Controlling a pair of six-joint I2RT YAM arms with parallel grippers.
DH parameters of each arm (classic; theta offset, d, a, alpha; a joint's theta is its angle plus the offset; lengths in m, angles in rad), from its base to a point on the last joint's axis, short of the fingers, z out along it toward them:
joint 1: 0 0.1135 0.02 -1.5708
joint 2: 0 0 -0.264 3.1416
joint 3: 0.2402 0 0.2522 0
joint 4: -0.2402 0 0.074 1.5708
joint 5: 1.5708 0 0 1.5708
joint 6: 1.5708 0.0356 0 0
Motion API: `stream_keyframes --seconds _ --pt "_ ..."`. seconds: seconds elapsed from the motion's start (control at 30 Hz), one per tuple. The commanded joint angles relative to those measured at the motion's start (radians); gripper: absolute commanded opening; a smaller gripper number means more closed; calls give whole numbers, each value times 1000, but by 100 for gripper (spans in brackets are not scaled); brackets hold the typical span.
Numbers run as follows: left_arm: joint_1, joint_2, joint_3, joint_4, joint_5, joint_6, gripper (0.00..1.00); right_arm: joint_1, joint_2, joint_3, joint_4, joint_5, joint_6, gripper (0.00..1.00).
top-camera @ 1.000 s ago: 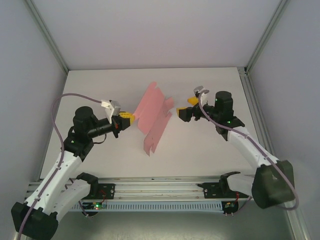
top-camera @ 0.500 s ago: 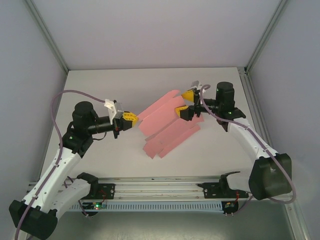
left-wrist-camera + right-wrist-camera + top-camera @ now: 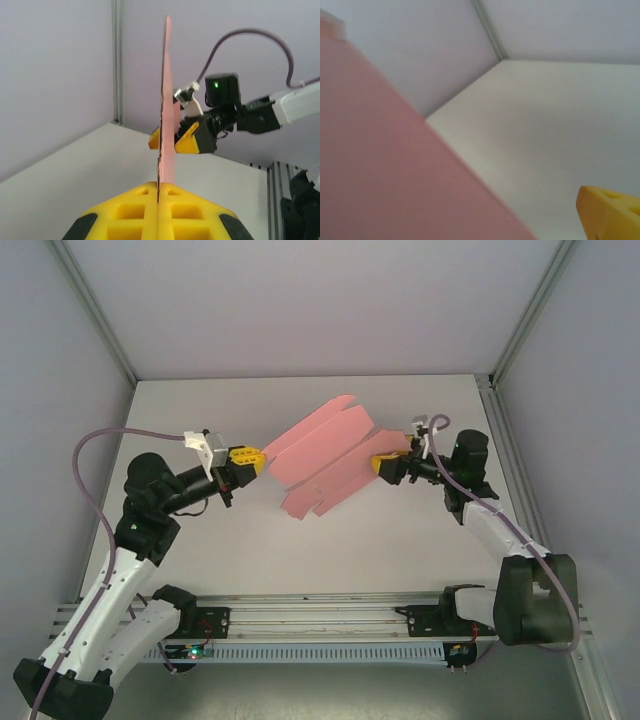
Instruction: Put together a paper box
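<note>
Step in hand, as I judge it: presenting the flat paper box (image 3: 322, 455) for a first fold, with no flap raised yet. The sheet is hanging tilted at mid-frame, above the table (image 3: 400, 540).

Left end effector (image 3: 248, 457) is pinching the sheet's left edge, its fingers (image 3: 135, 210) pressed fully together on the card. Right end effector (image 3: 386, 462) is straddling the right edge; it is open, not clamping.

The next move probably calls for bending along a crease without buckling the thin edges. Open table is lying on every side.

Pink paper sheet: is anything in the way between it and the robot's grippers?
Nothing visible. The left gripper pinches the flat pink die-cut card sheet at one edge; the right gripper straddles the other.
</note>
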Motion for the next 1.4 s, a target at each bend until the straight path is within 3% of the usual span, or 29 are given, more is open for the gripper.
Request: stream_keyframes --seconds 0.0,0.23,0.37,0.53,0.6,0.77,0.9,1.07,1.2,1.27,1.3,1.33,1.37 --pt "-15 -18 20 132 -52 -65 0 -37 35 -43 350 -2 239 98" --pt "-20 -2 16 244 -185 -167 0 40 120 -71 763 28 511 99" --pt "-23 19 25 283 -215 -223 0 120 145 -56 793 79 507 89" --pt "-25 39 30 273 -238 -229 0 152 239 -17 1013 120 639 77" --pt "-24 32 24 275 -261 -235 0 152 268 5 1014 118 657 68" --pt "-25 6 5 255 -363 -250 0 155 310 18 1014 99 685 59" --pt "-26 9 -8 261 -378 -259 0 183 282 20 1014 96 673 49" --pt "-26 5 -19 244 -457 -274 0 207 247 29 1014 105 685 25" --pt "-26 -11 -24 178 -531 -272 0 208 195 6 991 111 670 12" --pt "-26 -25 -28 107 -580 -271 0 209 149 10 853 102 597 4" --pt "-25 -31 -27 68 -591 -265 6 213 119 20 727 100 524 3" --pt "-24 -36 -28 17 -602 -260 29 221 79 42 524 109 405 3" --pt "-25 -41 -26 -34 -611 -251 41 231 38 72 305 138 264 2"
